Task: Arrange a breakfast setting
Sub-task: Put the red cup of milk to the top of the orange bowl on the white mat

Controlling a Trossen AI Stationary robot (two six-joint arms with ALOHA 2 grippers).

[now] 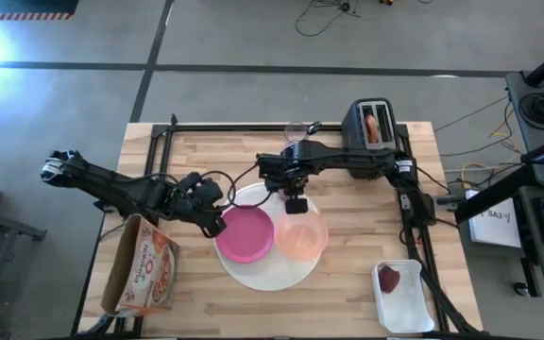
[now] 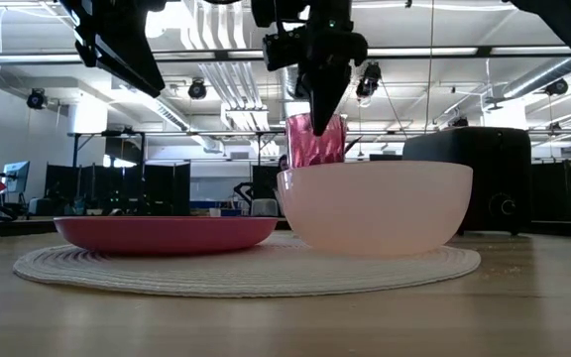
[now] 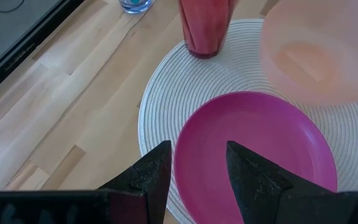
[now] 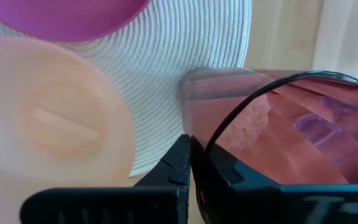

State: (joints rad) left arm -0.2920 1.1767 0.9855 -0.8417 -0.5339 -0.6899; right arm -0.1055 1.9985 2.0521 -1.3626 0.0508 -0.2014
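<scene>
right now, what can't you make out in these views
- Low view: the base of the pink tumbler, hidden behind the peach bowl.
- Left wrist view: the clear glass, cut off by the picture's edge.
- High view: what sits in the toaster, too small to identify; the tumbler, covered by the right gripper.

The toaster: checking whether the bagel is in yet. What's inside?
A tan-orange piece stands in the toaster slot; whether it is the bagel, and its lower part, cannot be seen.

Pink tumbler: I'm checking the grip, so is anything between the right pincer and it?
No. The right pincer is already shut on the pink tumbler rim, beside the peach bowl; nothing visible intervenes.
</scene>
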